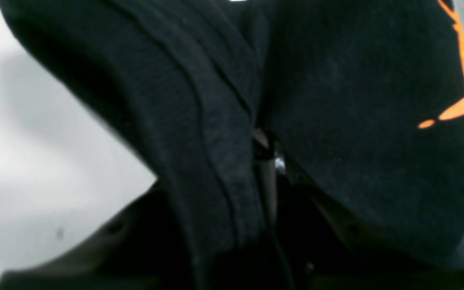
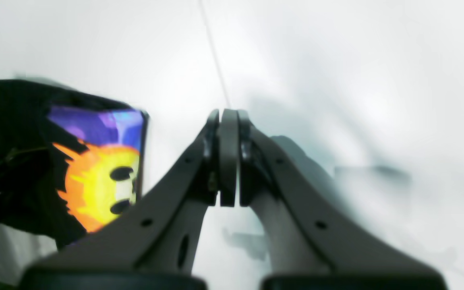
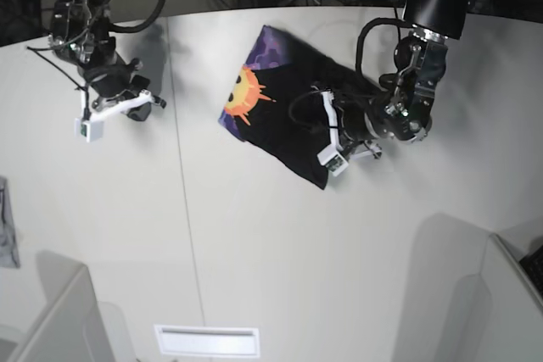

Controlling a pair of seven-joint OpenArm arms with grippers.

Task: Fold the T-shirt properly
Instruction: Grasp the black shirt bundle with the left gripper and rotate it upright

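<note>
The T-shirt [image 3: 288,116] lies folded into a black slab mid-table, its orange sun and purple print facing up at the left end. My left gripper [image 3: 329,143] is at its near right corner. In the left wrist view black cloth [image 1: 336,121] with a seamed hem fills the frame and bunches between the jaws of the left gripper [image 1: 265,155], which are shut on it. My right gripper [image 3: 140,101] hovers over bare table to the left, apart from the shirt. Its fingers [image 2: 228,121] are pressed together and empty, with the sun print [image 2: 99,181] off to one side.
A small grey cloth scrap [image 3: 7,235] lies at the table's left edge. A seam [image 3: 182,209] runs down the white table. A white slot [image 3: 206,341] sits near the front edge, grey panels [image 3: 59,320] stand at both front corners, and cables crowd the back.
</note>
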